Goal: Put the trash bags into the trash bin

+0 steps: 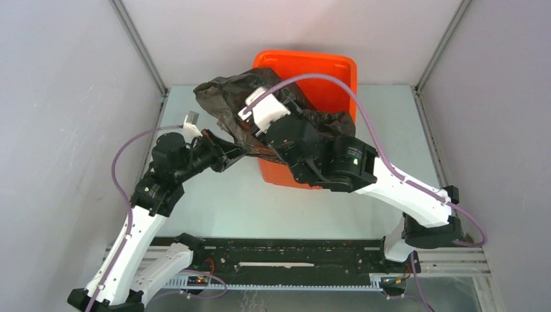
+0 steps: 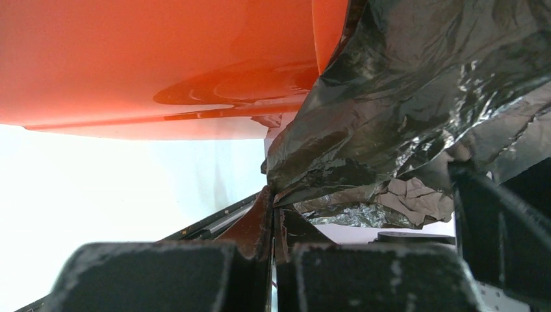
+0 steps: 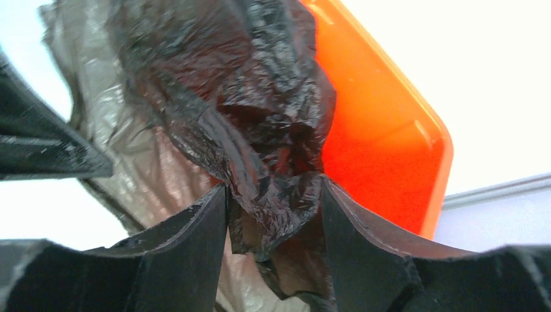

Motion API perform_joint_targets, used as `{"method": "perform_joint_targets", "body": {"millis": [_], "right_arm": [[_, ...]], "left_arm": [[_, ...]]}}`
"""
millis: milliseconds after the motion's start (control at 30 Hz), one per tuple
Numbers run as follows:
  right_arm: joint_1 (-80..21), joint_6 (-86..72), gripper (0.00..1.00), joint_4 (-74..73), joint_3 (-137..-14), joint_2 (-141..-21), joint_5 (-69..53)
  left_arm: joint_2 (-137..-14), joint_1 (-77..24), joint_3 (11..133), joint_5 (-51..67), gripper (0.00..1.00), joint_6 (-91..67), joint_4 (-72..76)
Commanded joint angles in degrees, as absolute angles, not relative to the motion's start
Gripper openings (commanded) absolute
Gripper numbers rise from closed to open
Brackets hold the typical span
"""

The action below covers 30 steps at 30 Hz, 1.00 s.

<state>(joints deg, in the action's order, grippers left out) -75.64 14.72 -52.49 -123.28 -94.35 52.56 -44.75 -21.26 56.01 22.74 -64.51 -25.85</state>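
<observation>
Trash bin (image 1: pixel 328 75) on pale table (image 1: pixel 227 203)

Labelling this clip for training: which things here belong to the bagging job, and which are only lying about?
Job: black trash bag, orange bin, both arms' jaws pinching the bag.
Not the job: purple cables, black base rail.

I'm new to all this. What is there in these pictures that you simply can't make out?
- Top view: the floor of the trash bin is covered by the trash bag and the right arm, so how much is inside is unclear.
- Top view: the right claw is hidden under its own wrist and the bag.
- Left wrist view: the bag runs off the right edge; the left claw is cut off at the bottom.
</observation>
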Motion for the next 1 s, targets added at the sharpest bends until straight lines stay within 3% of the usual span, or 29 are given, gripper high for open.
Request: {"method": "perform_joint_targets", "body": {"millis": [0, 133, 300, 367, 500, 667, 967], "right_arm": [[-72.37, 15.37, 0.62, -47.89, -123.19, -92.34, 54.35], [-70.11, 15.24, 0.78, -47.82, -123.75, -92.30, 51.22], [-66.07, 12.98, 0.72, -48.59, -123.38, -91.98, 46.40], [-65.28, 12.57, 0.64, -48.29, -123.39, -91.77, 45.07], [-62.19, 9.94, 0.26, -47.56, -123.88, -91.16, 41.85], [-56.51, 7.90, 0.00, -45.60, -123.57, -89.97, 38.60], [-43.38, 9.77, 0.00, -36.27, -119.13, -89.40, 28.65]], "left_arm": [[-44.56, -21.27, 54.54, 24.48, 0.00, -63.91, -25.27], [-44.63, -21.27, 54.74, 24.61, 0.00, -63.98, -25.30], [-44.73, -21.27, 55.19, 24.63, 0.00, -63.91, -25.32], [-44.90, -21.27, 55.17, 24.65, 0.00, -63.90, -25.33], [-45.21, -21.27, 54.70, 24.63, 0.00, -64.08, -25.38], [-45.22, -21.27, 53.90, 23.87, 0.00, -64.07, -25.38], [-46.03, -21.27, 52.57, 22.97, 0.00, -63.16, -25.40]]}}
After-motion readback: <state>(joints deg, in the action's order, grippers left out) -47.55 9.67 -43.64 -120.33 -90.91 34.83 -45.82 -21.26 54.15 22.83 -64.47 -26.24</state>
